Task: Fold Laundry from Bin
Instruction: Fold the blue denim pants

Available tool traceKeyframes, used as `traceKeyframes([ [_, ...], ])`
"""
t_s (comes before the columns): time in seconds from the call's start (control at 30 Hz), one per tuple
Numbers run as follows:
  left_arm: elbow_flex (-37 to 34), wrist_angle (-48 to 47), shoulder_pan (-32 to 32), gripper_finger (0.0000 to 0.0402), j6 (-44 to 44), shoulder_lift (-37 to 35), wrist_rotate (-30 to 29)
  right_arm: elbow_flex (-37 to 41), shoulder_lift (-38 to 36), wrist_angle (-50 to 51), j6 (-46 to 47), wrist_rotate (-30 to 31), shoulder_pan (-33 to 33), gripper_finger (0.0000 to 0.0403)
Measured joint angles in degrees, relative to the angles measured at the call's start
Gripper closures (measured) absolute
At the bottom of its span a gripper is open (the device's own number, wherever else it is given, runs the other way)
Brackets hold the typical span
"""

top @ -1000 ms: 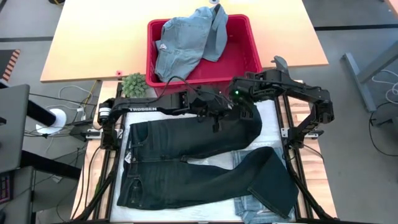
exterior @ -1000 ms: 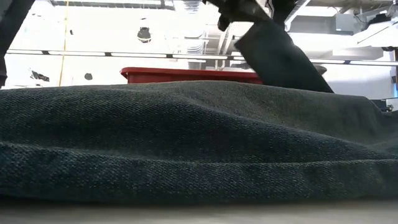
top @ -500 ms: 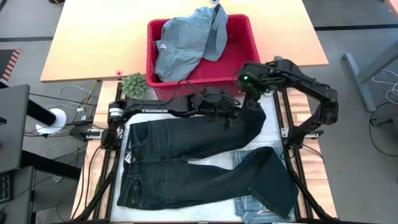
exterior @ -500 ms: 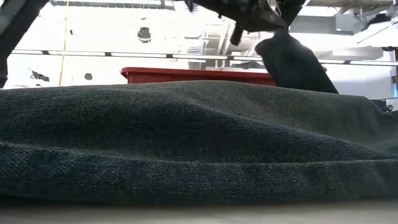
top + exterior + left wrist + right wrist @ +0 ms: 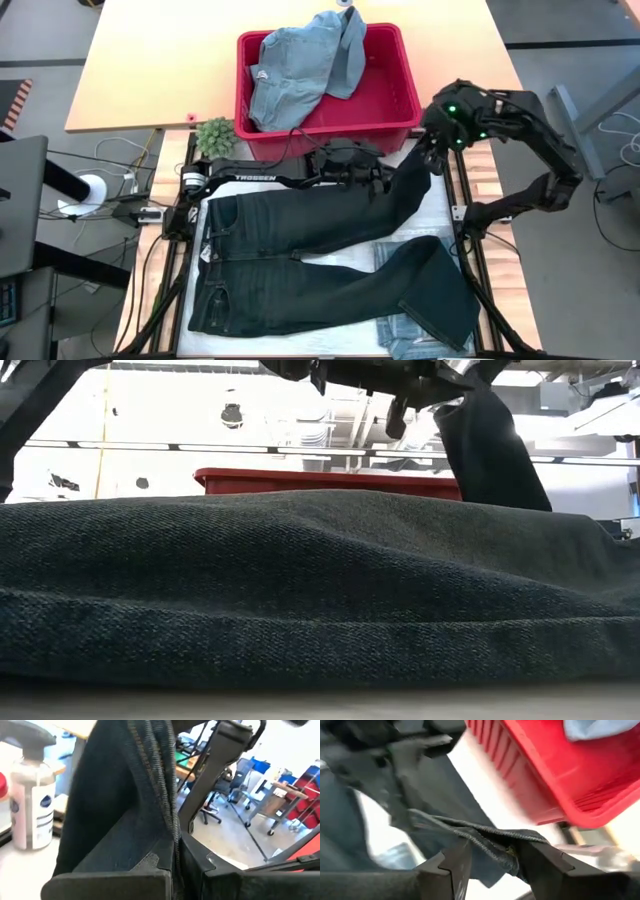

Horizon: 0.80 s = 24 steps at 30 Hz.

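The upper leg of the long dark navy denim trousers (image 5: 300, 225) has been drawn rightward; its hem now lies between the right claw's (image 5: 492, 857) parted fingers, while the left claw (image 5: 372, 182) stays clenched on it midway, so the leg seems almost straightened for folding.

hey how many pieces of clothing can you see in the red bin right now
2 that show: a light blue denim piece at the bin's left, and a blue-grey piece draped over its far rim. More may lie hidden underneath.

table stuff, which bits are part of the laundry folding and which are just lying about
Part of the job:
- dark jeans, one leg lifted
- red bin
- light blue denim clothes in the bin
- left pincer, shut on the jeans
- right pincer

Just lying about:
- small green plant
- spray bottle
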<state>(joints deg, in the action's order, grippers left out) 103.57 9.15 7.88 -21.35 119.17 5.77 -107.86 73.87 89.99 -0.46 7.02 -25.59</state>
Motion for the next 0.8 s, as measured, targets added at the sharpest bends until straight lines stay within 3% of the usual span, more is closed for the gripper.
traceKeyframes([
  [0.17,-0.28,-1.75,-0.13,0.0401,-0.19,0.34,-0.47,-0.1,-0.07,-0.31,4.33,-10.74,-3.43,0.0201],
  [0.37,-0.28,-1.25,-0.13,0.0401,-1.99,0.22,-1.22,-0.1,0.62,-0.19,1.56,-12.9,-2.44,0.0185],
  [0.5,-0.28,-0.95,-0.73,0.0401,-4.25,0.22,-5.33,-0.72,-2.34,-0.02,5.43,-18.56,-2.55,0.0176],
  [0.6,-0.28,0.85,-0.98,0.0401,-6.16,0.22,-10.2,-1.29,-5.82,-0.01,9.42,-19.26,-2.37,0.0176],
  [0.8,-0.15,8.04,-0.27,0.0401,-11.97,0.11,-13.44,-1.5,-11.42,-3.06,16.54,-20.72,1.2,0.0177],
])
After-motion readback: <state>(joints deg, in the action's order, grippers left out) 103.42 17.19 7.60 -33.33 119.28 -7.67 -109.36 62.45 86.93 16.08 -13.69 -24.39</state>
